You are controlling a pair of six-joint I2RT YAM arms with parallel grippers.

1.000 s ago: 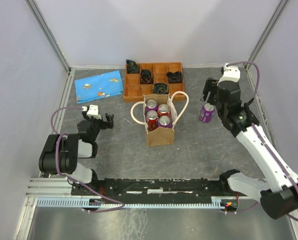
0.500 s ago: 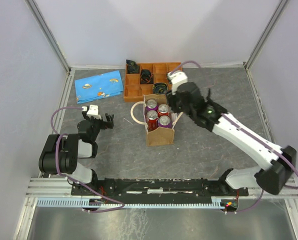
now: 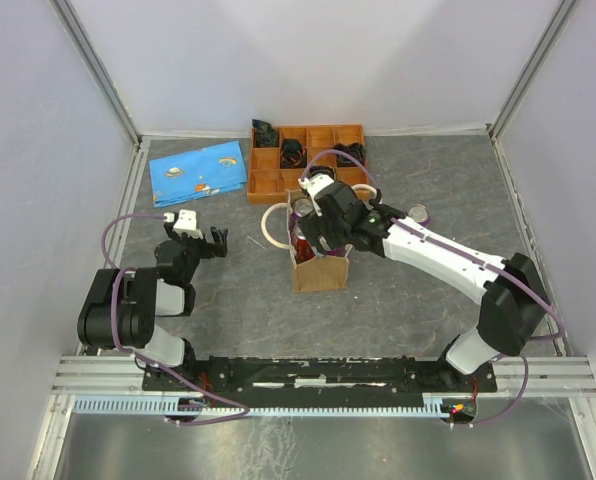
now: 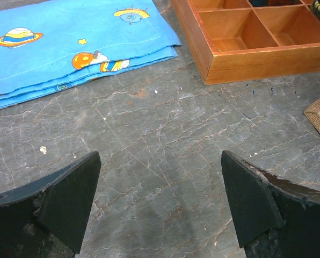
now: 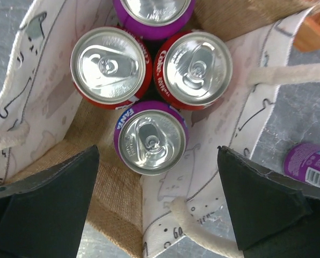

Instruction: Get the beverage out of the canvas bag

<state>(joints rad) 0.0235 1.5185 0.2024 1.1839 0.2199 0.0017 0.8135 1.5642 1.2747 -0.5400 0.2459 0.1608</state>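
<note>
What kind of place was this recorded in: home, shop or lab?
Probably a lab robot cell: plain pale walls on metal posts box in a grey tabletop, a mounting rail runs along its near edge, and the canvas bag and orange tray look like staged props.

The canvas bag (image 3: 320, 272) stands upright at the middle of the table. It is tan burlap outside with a white printed lining, its mouth open and its cream rope handles (image 5: 289, 74) looping outward. Inside, four sealed cans stand packed together: two red Coke cans (image 5: 110, 65), a purple Fanta can (image 5: 151, 141) and a second purple can (image 5: 152, 8). A third purple can (image 5: 312, 165) sits on the table to the bag's right.
</note>
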